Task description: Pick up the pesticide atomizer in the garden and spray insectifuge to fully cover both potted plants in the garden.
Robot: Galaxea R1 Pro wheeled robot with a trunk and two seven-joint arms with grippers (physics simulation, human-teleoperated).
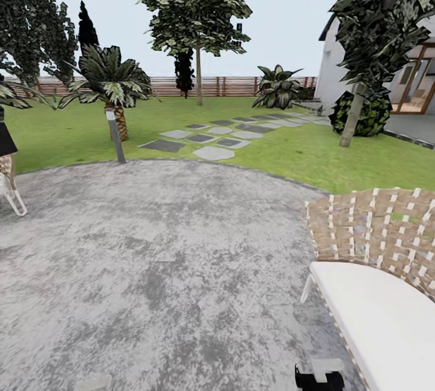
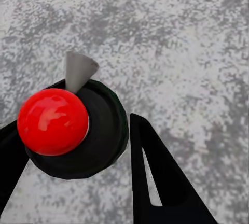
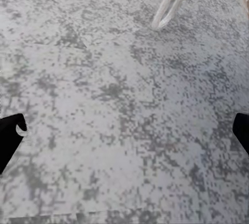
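A woven chair (image 1: 374, 258) with a white cushion (image 1: 380, 318) sits at the patio's right edge, another chair (image 1: 9, 182) pokes in on the left. A palm (image 1: 109, 86) and a lamp post (image 1: 115, 136) stand by the grass, house (image 1: 417, 86) far right.

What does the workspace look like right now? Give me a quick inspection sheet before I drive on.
Surface: round grey mottled patio under the robot, lawn beyond it.
Job's things: sprayer with red ball top and grey nozzle sits between the left gripper's fingers. The two small potted plants: nothing seen.
Clutter: woven chair with white cushion close at the right; part of another chair at the left edge.
Grippers: left gripper closed on the sprayer; right gripper open over bare patio.
Cables: nothing seen.
Surroundings: stepping stones, palm, lamp post, trees, slatted fence, house at right.
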